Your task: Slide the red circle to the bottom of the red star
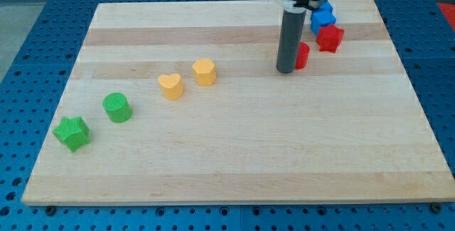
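The red circle (303,55) sits near the view's top right, partly hidden behind my rod. My tip (287,70) rests on the board right against the circle's left side. The red star (330,38) lies just up and to the right of the circle, a small gap apart. A blue block (323,18) of unclear shape touches the star's upper left, partly hidden by the arm.
A yellow hexagon-like block (205,71) and a yellow heart (170,86) lie at centre left. A green circle (116,108) and a green star (72,132) lie at lower left. The wooden board (242,153) ends close beyond the red star.
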### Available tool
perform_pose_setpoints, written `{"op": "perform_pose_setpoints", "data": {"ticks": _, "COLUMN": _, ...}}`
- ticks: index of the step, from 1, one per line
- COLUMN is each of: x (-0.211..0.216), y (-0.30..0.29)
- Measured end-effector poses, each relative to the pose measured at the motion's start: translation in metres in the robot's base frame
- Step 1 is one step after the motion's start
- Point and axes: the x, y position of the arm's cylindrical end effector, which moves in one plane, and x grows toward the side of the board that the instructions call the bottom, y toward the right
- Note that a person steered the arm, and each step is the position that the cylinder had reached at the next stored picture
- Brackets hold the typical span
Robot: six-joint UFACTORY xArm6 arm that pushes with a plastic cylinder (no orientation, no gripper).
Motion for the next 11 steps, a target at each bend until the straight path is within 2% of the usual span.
{"op": "perform_pose_setpoints", "data": {"ticks": 2, "x": -0.017, "y": -0.047}}
{"op": "perform_pose_setpoints", "data": {"ticks": 4, "x": -0.041, "y": -0.025}}
{"op": "perform_pose_setpoints", "data": {"ticks": 6, "x": -0.042, "y": 0.012}}
{"op": "perform_pose_setpoints", "data": {"ticks": 9, "x": -0.018, "y": -0.006}}
{"op": "perform_pose_setpoints", "data": {"ticks": 11, "x": -0.018, "y": 0.075}}
